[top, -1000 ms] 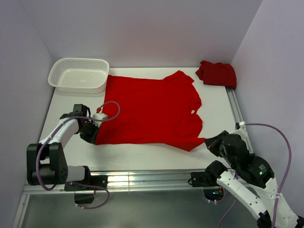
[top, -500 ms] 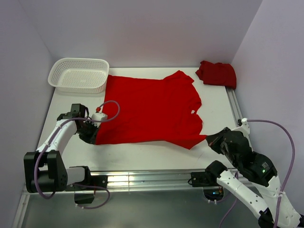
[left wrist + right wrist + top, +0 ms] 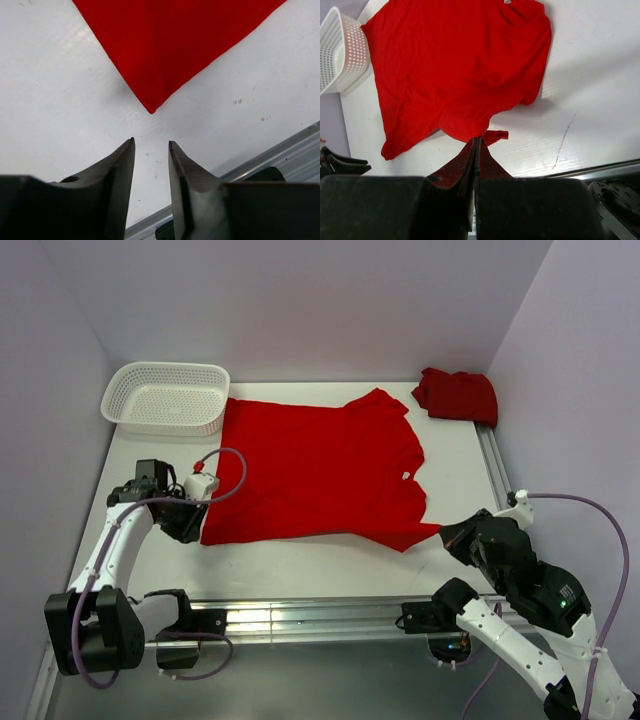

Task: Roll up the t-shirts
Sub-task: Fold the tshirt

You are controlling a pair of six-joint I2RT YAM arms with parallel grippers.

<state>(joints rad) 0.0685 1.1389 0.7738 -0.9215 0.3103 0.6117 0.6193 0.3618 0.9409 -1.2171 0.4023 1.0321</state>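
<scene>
One red t-shirt (image 3: 320, 465) lies spread flat in the middle of the white table. A second red t-shirt (image 3: 457, 395) lies bunched at the back right corner. My left gripper (image 3: 193, 530) is open and empty, just left of the spread shirt's near-left corner. In the left wrist view that shirt (image 3: 165, 45) ends in a corner lying a short way ahead of the gripper (image 3: 151, 143). My right gripper (image 3: 446, 534) is shut on the shirt's near-right edge. In the right wrist view the gripper (image 3: 476, 140) pinches the fabric of the shirt (image 3: 460, 65).
A white mesh basket (image 3: 165, 397) stands at the back left, touching the shirt's far-left corner; it also shows in the right wrist view (image 3: 340, 50). A metal rail (image 3: 300, 612) runs along the front edge, another (image 3: 495, 470) along the right edge. Purple walls close in three sides.
My left gripper has risen off the shirt's near-left corner. My right gripper has moved slightly up, holding the near-right edge.
</scene>
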